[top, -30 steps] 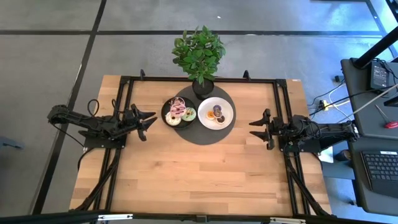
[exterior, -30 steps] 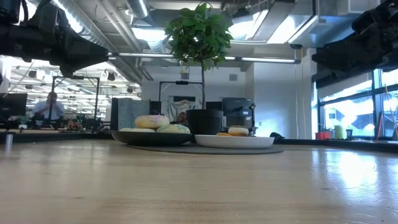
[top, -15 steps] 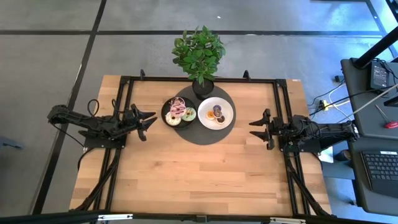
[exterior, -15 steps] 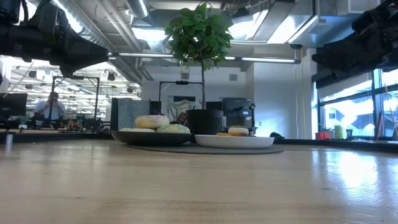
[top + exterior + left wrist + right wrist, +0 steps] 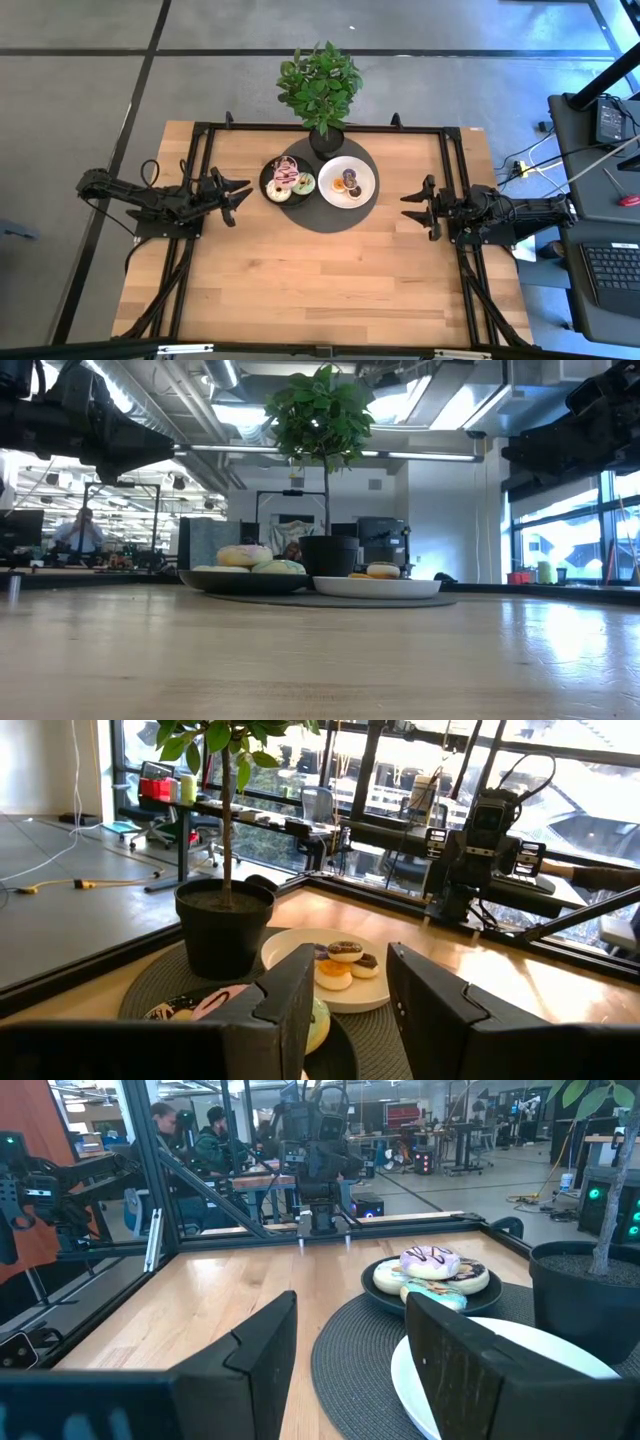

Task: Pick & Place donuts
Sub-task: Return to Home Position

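Left hand [image 5: 240,194] hovers at the left edge of the tabletop [image 5: 320,280], released and empty. Right hand [image 5: 410,207] sits at the right edge, also released. Donuts [image 5: 290,182] lie on the dark plate [image 5: 264,183] and the white plate [image 5: 366,171], beside the potted plant [image 5: 320,85].

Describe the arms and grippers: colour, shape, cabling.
Both the left arm and right arm are matte black, jointed and slim. A black cable loops beside the left arm. The left gripper and right gripper each carry two flat, angular black fingers. No markings show.
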`<state>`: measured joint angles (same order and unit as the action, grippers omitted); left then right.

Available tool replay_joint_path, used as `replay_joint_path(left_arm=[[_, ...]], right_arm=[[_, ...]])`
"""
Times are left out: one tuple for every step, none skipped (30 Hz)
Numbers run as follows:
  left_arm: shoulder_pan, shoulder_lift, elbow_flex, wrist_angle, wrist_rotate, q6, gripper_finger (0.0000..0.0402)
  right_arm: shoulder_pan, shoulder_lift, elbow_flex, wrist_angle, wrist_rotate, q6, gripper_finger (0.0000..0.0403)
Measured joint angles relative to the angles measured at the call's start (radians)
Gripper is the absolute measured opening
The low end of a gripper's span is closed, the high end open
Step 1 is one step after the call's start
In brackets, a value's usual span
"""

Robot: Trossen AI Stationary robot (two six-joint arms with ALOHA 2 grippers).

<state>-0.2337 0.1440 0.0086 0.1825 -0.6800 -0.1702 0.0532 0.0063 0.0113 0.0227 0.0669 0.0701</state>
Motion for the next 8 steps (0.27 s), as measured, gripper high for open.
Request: replay_joint_path(left_arm=[[0.0,0.0,0.0,0.0,0.0,0.0,0.0125],[0.0,0.0,0.0,0.0,0.0,0.0,0.0125],[0.0,0.0,0.0,0.0,0.0,0.0,0.0124],[0.0,0.0,0.0,0.0,0.0,0.0,0.0124],[0.0,0.0,0.0,0.0,0.0,0.0,0.0123],[0.0,0.0,0.0,0.0,0.0,0.0,0.0122],[0.0,0.0,0.0,0.0,0.0,0.0,0.0121],[0.0,0.0,0.0,0.0,0.0,0.0,0.0121]], right_arm=[[0.0,0.0,0.0,0.0,0.0,0.0,0.0189],[0.0,0.0,0.0,0.0,0.0,0.0,0.0189],[0.0,0.0,0.0,0.0,0.0,0.0,0.0189],[0.0,0.0,0.0,0.0,0.0,0.0,0.0189],[0.0,0.0,0.0,0.0,0.0,0.0,0.0189],[0.0,0.0,0.0,0.0,0.0,0.0,0.0189],[0.0,0.0,0.0,0.0,0.0,0.0,0.0189],[0.0,0.0,0.0,0.0,0.0,0.0,0.0189]])
